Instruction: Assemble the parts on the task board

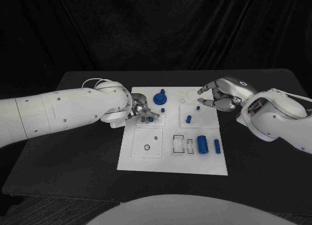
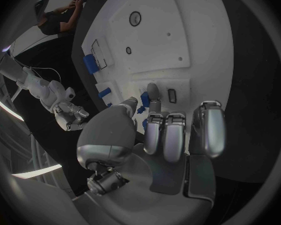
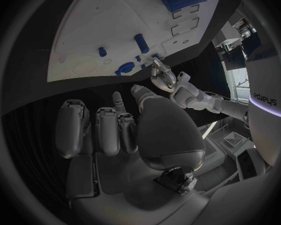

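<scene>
The white task board [image 1: 171, 159] lies in the middle of the black table. My left hand [image 1: 143, 111] is over its far left part, and thumb and a finger pinch a small blue part [image 2: 144, 99] just above the board [image 2: 172, 30]. My right hand [image 1: 221, 96] hovers over the board's far right corner with its fingers curled in and nothing in them [image 3: 115, 130]. A blue round gear-like part [image 1: 160, 98] stands near the far edge. Two short blue pegs [image 1: 188, 118] [image 1: 197, 108] stand right of the middle.
A thick blue cylinder [image 1: 203, 144] and a slim blue bar [image 1: 217, 146] lie at the board's right side, next to rectangular slots [image 1: 179, 143]. A raised white square plate with a round hole [image 1: 148, 142] takes up the near left.
</scene>
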Action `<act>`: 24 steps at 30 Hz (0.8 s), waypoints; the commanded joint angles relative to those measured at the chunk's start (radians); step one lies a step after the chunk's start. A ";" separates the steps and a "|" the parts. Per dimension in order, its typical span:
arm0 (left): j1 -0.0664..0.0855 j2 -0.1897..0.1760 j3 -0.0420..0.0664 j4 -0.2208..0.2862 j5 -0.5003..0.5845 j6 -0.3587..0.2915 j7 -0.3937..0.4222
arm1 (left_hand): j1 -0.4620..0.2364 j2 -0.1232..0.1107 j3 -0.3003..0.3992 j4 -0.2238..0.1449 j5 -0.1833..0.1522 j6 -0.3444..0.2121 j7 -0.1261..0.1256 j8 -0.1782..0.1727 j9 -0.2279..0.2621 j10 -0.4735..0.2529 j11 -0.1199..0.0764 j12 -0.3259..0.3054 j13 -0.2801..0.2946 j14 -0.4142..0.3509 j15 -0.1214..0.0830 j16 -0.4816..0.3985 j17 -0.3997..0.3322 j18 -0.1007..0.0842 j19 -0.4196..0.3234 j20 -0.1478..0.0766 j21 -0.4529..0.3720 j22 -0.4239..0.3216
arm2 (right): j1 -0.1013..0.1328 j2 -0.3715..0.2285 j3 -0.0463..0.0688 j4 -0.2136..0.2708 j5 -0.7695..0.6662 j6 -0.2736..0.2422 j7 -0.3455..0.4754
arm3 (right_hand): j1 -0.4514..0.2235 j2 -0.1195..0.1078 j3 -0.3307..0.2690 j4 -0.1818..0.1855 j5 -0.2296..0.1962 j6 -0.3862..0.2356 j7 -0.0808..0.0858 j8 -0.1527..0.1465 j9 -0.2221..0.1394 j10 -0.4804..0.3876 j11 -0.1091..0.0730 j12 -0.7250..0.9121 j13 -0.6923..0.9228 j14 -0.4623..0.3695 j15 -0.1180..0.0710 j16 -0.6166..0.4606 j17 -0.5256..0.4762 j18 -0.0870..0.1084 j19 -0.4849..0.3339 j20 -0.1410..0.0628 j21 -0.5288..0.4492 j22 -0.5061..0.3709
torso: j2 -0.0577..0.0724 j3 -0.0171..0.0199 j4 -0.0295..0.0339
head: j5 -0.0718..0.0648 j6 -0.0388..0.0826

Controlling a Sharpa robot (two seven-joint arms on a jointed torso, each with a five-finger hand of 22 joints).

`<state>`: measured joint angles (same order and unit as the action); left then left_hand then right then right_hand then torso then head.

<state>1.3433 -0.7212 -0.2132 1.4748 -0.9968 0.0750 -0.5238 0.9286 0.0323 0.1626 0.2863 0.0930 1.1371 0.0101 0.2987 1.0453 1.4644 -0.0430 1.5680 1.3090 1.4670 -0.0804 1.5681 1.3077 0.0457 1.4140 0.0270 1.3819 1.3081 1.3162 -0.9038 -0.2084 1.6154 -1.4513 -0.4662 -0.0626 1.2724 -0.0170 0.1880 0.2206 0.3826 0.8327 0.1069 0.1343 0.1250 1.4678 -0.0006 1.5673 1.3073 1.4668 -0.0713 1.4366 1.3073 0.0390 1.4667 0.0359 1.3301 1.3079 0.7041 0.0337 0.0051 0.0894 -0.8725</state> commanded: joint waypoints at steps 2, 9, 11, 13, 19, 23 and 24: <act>-0.002 0.000 0.001 0.002 0.006 0.000 0.002 | -0.002 0.007 -0.023 -0.001 0.010 0.005 -0.007 0.036 0.050 0.106 -0.012 0.003 0.262 0.104 -0.012 0.003 0.263 0.010 0.009 -0.004 0.000 0.155 | -0.002 -0.001 0.001 0.001 -0.006 0.003 -0.016 | 0.009 0.000 0.005 0.000 0.007 0.007 0.002 -0.006 -0.001 0.098 0.006 0.000 0.255 0.062 0.007 -0.002 0.040 0.017 0.027 0.007 -0.005 0.188 | 0.001 -0.0005 0.0008 | -0.001 0.000; -0.002 -0.004 0.001 0.002 0.006 -0.007 0.010 | -0.006 0.030 -0.040 0.002 0.061 -0.008 -0.011 0.072 0.110 0.106 -0.016 0.003 0.262 0.104 -0.016 0.003 0.263 0.009 0.011 -0.008 -0.002 0.159 | -0.003 -0.001 0.001 0.001 -0.006 0.001 -0.016 | 0.009 0.000 0.005 0.000 0.008 0.008 0.002 -0.005 -0.001 0.098 0.006 0.000 0.254 0.062 0.007 -0.002 0.039 0.017 0.028 0.007 -0.004 0.188 | 0.000 -0.0001 -0.0001 | -0.001 0.000; -0.002 -0.005 0.001 0.003 0.006 -0.014 0.015 | -0.002 0.033 -0.043 0.001 0.082 -0.016 -0.012 0.078 0.125 0.106 -0.017 0.003 0.262 0.104 -0.017 0.003 0.263 0.010 0.010 -0.009 -0.004 0.159 | -0.003 -0.002 0.001 0.001 -0.006 0.001 -0.016 | 0.009 0.000 0.005 0.000 0.008 0.008 0.002 -0.005 -0.001 0.098 0.006 0.000 0.254 0.062 0.007 -0.002 0.039 0.017 0.028 0.007 -0.004 0.188 | 0.000 0.0001 -0.0004 | -0.001 0.000; -0.002 -0.006 0.001 0.003 0.006 -0.023 0.021 | 0.005 0.034 -0.044 -0.001 0.097 -0.024 -0.011 0.080 0.134 0.106 -0.017 0.003 0.262 0.104 -0.017 0.003 0.263 0.011 0.008 -0.009 -0.008 0.158 | -0.003 -0.002 0.001 0.001 -0.006 0.001 -0.016 | 0.009 0.000 0.005 0.000 0.008 0.008 0.002 -0.005 -0.001 0.098 0.006 0.000 0.254 0.062 0.007 -0.002 0.039 0.017 0.028 0.007 -0.004 0.188 | 0.000 -0.0001 -0.0004 | 0.000 0.000; -0.002 -0.009 0.001 0.006 0.006 -0.056 0.041 | 0.026 0.031 -0.052 -0.001 0.106 -0.070 0.001 0.048 0.132 0.106 -0.008 0.003 0.262 0.104 -0.010 0.003 0.263 0.014 -0.003 -0.005 -0.025 0.154 | -0.003 -0.002 0.001 0.000 -0.006 -0.001 -0.016 | 0.008 0.000 0.006 0.001 0.009 0.008 0.002 -0.006 -0.001 0.098 0.006 0.000 0.255 0.062 0.007 -0.002 0.039 0.017 0.028 0.007 -0.004 0.188 | -0.001 0.0001 -0.0002 | -0.002 0.000; -0.002 -0.009 0.001 0.006 0.006 -0.062 0.046 | 0.036 0.032 -0.053 -0.002 0.110 -0.084 0.007 0.029 0.124 0.106 -0.002 0.002 0.261 0.104 -0.006 0.003 0.263 0.015 -0.006 -0.001 -0.030 0.154 | -0.003 -0.002 0.001 0.000 -0.006 -0.002 -0.016 | 0.007 0.000 0.006 0.001 0.009 0.008 0.003 -0.006 -0.001 0.097 0.006 0.000 0.253 0.062 0.007 -0.002 0.040 0.017 0.028 0.007 -0.003 0.189 | -0.001 0.0000 -0.0003 | -0.002 0.000; -0.002 -0.009 0.001 0.006 0.006 -0.063 0.046 | 0.042 0.033 -0.054 -0.002 0.113 -0.090 0.011 0.020 0.120 0.103 0.001 -0.001 0.258 0.104 -0.003 0.003 0.263 0.016 -0.010 0.001 -0.035 0.153 | -0.003 -0.002 0.001 0.000 -0.006 -0.002 -0.016 | 0.007 0.000 0.006 0.001 0.009 0.008 0.003 -0.006 -0.001 0.097 0.006 0.000 0.253 0.062 0.007 -0.002 0.040 0.017 0.028 0.007 -0.003 0.189 | -0.001 -0.0001 -0.0003 | -0.002 0.000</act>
<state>1.3432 -0.7314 -0.2132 1.4782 -0.9968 0.0384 -0.5065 0.9625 0.0663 0.1175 0.2840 0.1992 1.0542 0.0211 0.3233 1.1674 1.4645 -0.0499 1.5680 1.3090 1.4670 -0.0877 1.5681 1.3075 0.0457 1.4112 0.0297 1.3511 1.3078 1.3157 -0.9049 -0.2084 1.6153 -1.4513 -0.4661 -0.0627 1.2724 -0.0170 0.1880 0.2206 0.3871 0.8361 0.1104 0.1343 0.1250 1.4678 -0.0006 1.5673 1.3073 1.4668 -0.0713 1.4366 1.3073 0.0390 1.4667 0.0359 1.3301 1.3078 0.7033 0.0336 0.0048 0.0876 -0.8725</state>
